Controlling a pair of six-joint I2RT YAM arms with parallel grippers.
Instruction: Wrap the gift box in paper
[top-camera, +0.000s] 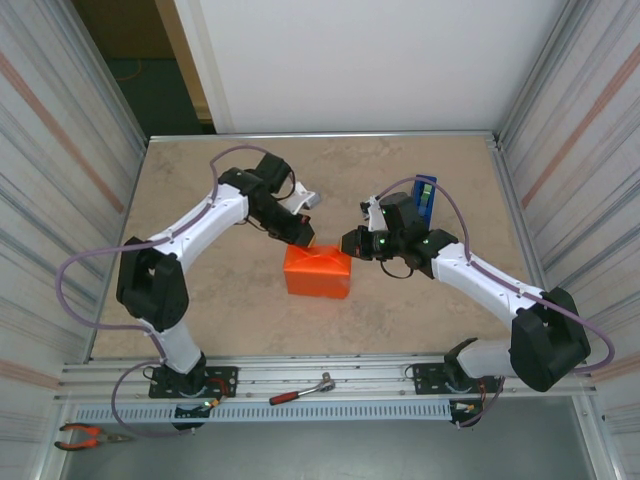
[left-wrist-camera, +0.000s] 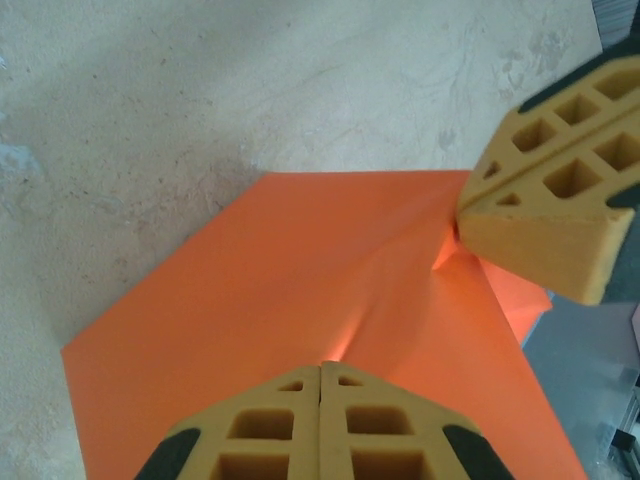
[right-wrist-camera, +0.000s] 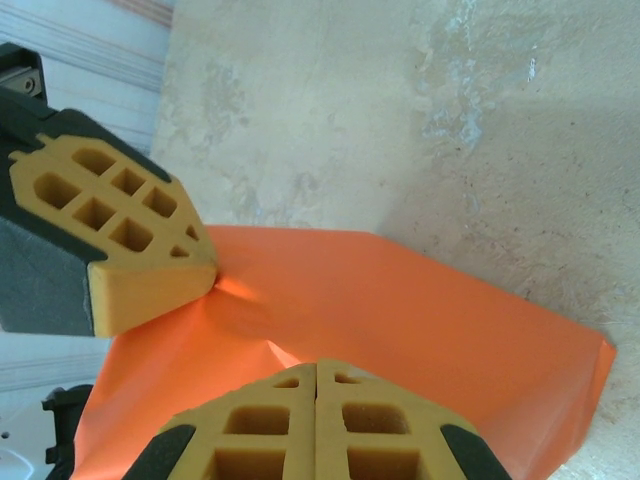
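Nearest, on the metal rail (top-camera: 380, 378) by the arm bases, a red-handled ratchet (top-camera: 300, 391) and, in front of the rail at the left, orange-handled pliers (top-camera: 85, 436) are seen lying. Farther in, near the middle of the table (top-camera: 220, 310), the gift box (top-camera: 317, 276) is found, covered by the paper (left-wrist-camera: 250, 300). Its long axis is laid roughly left to right, almost parallel to the table's near edge, with the right end turned very slightly nearer. Along its far edge the paper is drawn up into creases and is pinched from both sides. The left gripper (top-camera: 302, 238) is closed at the far left corner, its fingers (left-wrist-camera: 280, 420) pressed together on a raised fold. The right gripper (top-camera: 350, 243) is likewise clamped on the paper at the far right corner, its fingers (right-wrist-camera: 360, 420) meeting with no gap. The two grippers are held near each other. Farthest back, behind the right wrist, a blue tape dispenser (top-camera: 426, 193) is stood upright.
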